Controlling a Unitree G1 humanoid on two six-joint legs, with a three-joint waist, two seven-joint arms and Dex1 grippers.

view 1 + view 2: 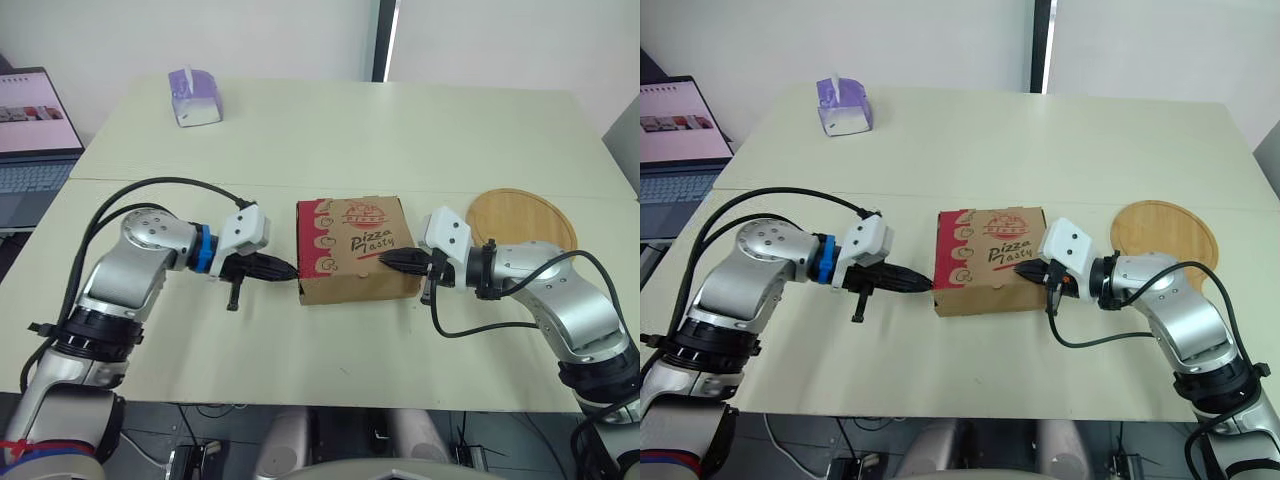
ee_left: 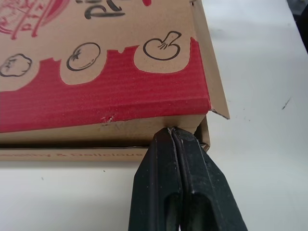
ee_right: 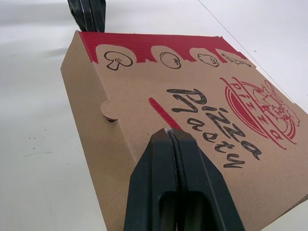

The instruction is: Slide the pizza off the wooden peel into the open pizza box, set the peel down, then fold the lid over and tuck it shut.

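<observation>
Pizza box [image 1: 355,245] sits closed on the table [image 1: 400,130], its printed lid facing up, directly between my two grippers. My left gripper [image 1: 294,270] has its two black fingers pressed together, holding nothing, the tips touching the box's side wall just under the red lid edge near a corner. My right gripper [image 1: 384,260] is likewise pinched together and empty, its tips resting on the lid's top by the "Pizza Tasty" lettering. The wooden peel [image 1: 520,215] lies flat and bare on the table just beyond my right wrist, apart from the box.
</observation>
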